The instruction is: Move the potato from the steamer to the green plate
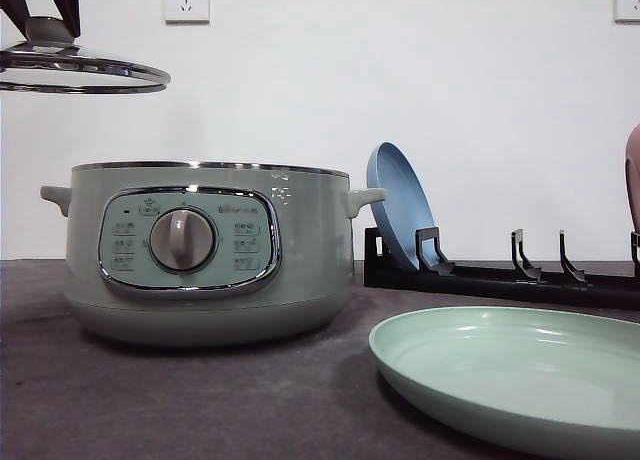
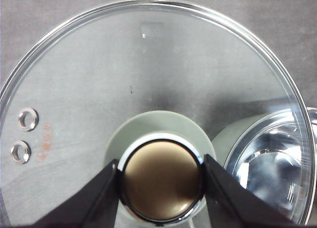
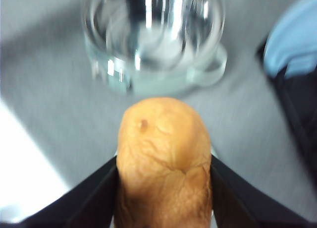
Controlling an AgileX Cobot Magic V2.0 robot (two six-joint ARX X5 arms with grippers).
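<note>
My right gripper (image 3: pixel 163 188) is clamped on the potato (image 3: pixel 163 163), matte, wrinkled orange-brown skin, held in the air above the grey worktop (image 1: pixel 200 400) with the open steamer (image 1: pixel 210 250) beyond it. My left gripper (image 2: pixel 161 181) pinches the chrome-ringed knob of the round glass lid (image 2: pixel 99 89), aloft. The glossy green plate (image 1: pixel 520 375) sits at the worktop's front right corner.

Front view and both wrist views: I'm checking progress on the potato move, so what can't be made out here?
- Steamer interior: front view, hidden by its own wall.
- Steamer: right wrist view, motion-blurred.
- Potato lower end: right wrist view, cut off by the frame edge.
- Green plate: front view, right side cut off.
- Lid: front view, left part cut off.
</note>
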